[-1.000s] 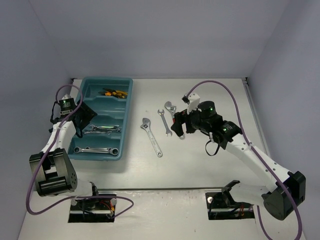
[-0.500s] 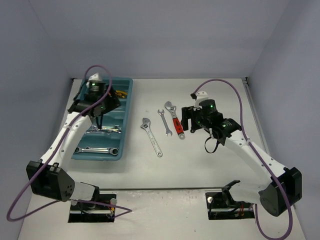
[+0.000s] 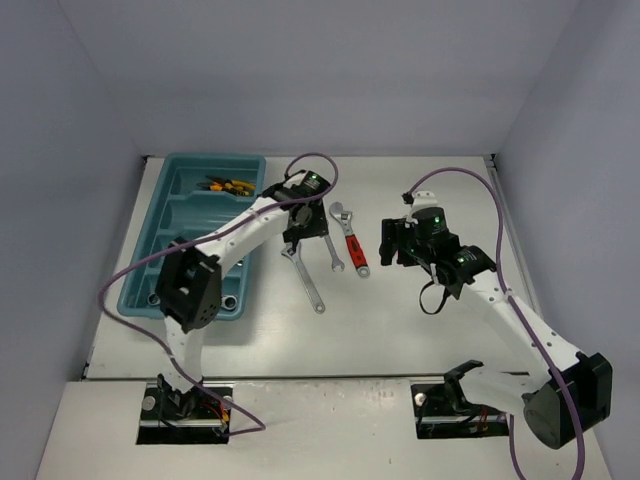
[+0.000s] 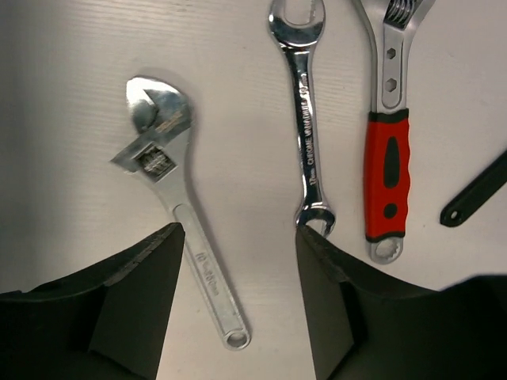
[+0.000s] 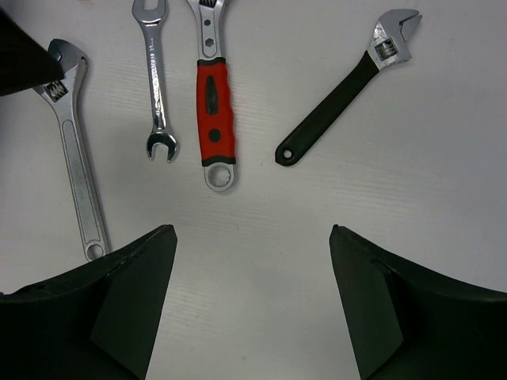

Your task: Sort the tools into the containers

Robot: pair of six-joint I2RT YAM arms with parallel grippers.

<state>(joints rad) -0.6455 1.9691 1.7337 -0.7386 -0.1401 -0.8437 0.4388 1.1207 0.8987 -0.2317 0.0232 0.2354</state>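
Above adjustable wrench (image 4: 156, 138): left end effector (image 3: 305, 235), jaws spread, pointing down.

Teal tray (image 3: 180, 200), red-handled wrench (image 5: 215, 111), silver wrench (image 4: 188, 231)

On our white worktop (image 3: 400, 340) we've got the teal tray (image 3: 215, 158). Right of the tray lie a silver adjustable wrench (image 3: 306, 282), combination wrench (image 5: 156, 75), red-handled wrench (image 3: 354, 243), and farthest out a black-handled wrench (image 5: 337, 99).
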